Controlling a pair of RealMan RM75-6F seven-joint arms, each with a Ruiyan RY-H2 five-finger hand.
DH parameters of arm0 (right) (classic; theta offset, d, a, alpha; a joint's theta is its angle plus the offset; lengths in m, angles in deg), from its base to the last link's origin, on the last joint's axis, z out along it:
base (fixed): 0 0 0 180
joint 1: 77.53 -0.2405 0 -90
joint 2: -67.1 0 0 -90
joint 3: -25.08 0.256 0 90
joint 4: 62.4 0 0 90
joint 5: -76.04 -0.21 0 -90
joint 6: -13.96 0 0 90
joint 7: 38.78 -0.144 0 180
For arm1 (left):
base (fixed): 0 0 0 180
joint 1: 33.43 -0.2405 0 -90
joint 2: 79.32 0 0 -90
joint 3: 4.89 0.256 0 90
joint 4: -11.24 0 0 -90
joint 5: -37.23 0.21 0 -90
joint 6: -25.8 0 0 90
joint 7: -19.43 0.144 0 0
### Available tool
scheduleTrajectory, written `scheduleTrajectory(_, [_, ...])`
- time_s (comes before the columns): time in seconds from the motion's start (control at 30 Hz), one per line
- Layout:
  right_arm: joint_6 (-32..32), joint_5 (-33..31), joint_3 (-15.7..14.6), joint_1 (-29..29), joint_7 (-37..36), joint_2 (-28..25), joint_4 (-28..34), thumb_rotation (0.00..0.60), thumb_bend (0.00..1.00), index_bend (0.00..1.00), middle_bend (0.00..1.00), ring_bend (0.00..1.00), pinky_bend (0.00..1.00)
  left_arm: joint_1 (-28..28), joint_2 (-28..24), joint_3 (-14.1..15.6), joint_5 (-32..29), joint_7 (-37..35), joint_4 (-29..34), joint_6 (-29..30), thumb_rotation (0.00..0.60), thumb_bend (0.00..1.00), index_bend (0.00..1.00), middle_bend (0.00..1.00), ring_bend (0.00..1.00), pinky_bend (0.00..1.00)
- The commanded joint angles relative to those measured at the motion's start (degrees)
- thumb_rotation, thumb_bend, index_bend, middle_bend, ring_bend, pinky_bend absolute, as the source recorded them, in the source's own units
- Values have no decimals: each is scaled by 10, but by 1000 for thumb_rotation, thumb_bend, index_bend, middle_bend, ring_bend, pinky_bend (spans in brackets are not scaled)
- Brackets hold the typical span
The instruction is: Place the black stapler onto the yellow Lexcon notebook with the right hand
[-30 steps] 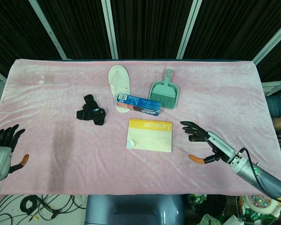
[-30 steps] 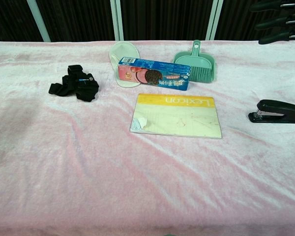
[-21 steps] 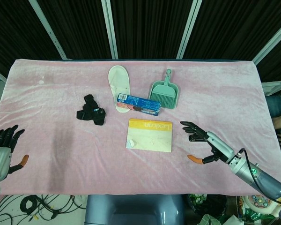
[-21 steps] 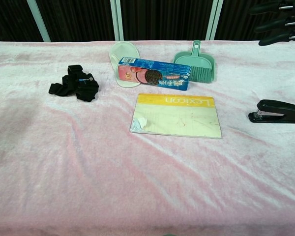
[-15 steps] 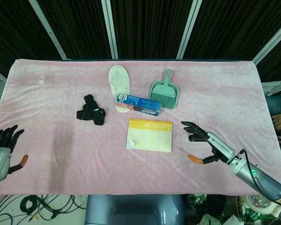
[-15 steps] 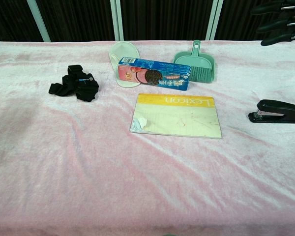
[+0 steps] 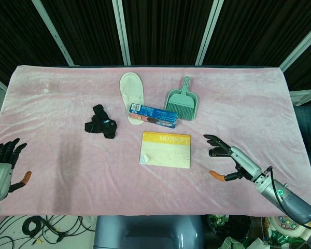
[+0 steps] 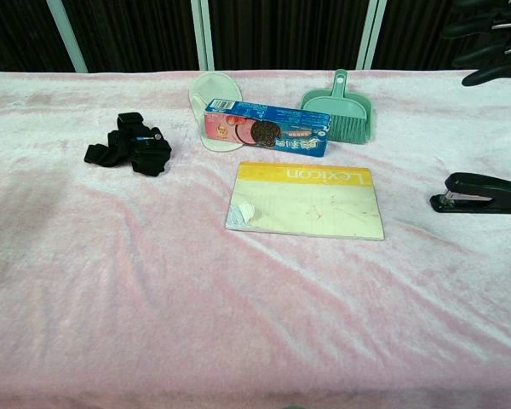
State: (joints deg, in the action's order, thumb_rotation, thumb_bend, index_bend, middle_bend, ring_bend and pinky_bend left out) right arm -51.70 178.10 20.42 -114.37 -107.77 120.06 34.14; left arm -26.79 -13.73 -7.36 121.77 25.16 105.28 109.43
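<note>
In the head view the right hand hangs over the pink-covered desk at about 4 o'clock from centre, holding nothing, its dark fingers spread toward 9 o'clock and the orange-tipped thumb set apart below them. The forearm runs off to the lower right corner, so the palm seems to face inward toward the yellow Lexicon notebook, which lies flat just left of the fingertips. The black stapler does not show here; the hand probably hides it. The left hand hovers above the desk's 8 o'clock edge, empty, fingers apart.

In the chest view the black stapler sits on the cloth at 3 o'clock of the notebook, well apart from it, lying lengthwise left to right. Only the right hand's dark fingertips show, at the upper right corner above the stapler.

The stapler looks rigid and fairly dense for its size, with a smooth, possibly slippery shell. A pinch across its narrow sides near mid-length should keep it level. The plush cloth may let it sink and tilt.
</note>
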Motion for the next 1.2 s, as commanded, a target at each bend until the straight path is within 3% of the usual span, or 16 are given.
scheduleTrajectory(0.03, [13, -35, 8, 8, 47, 1, 14, 600, 260, 37, 59, 103, 105, 0, 0, 0, 0, -1, 0, 0, 600, 323, 108, 14, 0, 0])
scheduleTrajectory(0.13, [28, -78, 18, 15, 127, 1, 19, 600, 258, 53, 60, 103, 103, 0, 0, 1, 1, -1, 0, 0, 600, 323, 108, 15, 0, 0])
scheduleTrajectory(0.23, [36, -131, 30, 27, 258, 6, 5, 600, 258, 85, 76, 102, 96, 0, -1, 1, 1, -1, 0, 0, 600, 323, 108, 14, 0, 0])
scheduleTrajectory(0.27, [34, -166, 36, 37, 355, 15, -11, 600, 258, 94, 85, 101, 95, 0, -1, 1, 1, -1, 0, -1, 600, 323, 108, 14, 0, 0])
scheduleTrajectory(0.43, [1, -296, 58, 68, 599, 76, -6, 600, 256, 130, 130, 134, 94, 1, -2, 2, 0, 0, 0, -5, 600, 323, 108, 15, 0, 0])
scheduleTrajectory(0.6, [14, -376, 68, 69, 678, 114, -4, 600, 256, 154, 155, 150, 94, 3, -3, 2, -4, 5, 2, -10, 600, 324, 107, 15, 0, 0])
scheduleTrajectory(0.77, [41, -417, 76, 62, 706, 144, -30, 600, 256, 180, 188, 195, 94, 2, -4, 1, -7, 6, 5, -11, 600, 325, 107, 15, 0, 0])
scheduleTrajectory(1.2, [78, -446, 87, 58, 713, 218, -103, 600, 255, 238, 249, 254, 95, 3, -6, 1, -12, 9, 7, -14, 600, 324, 108, 15, 0, 0])
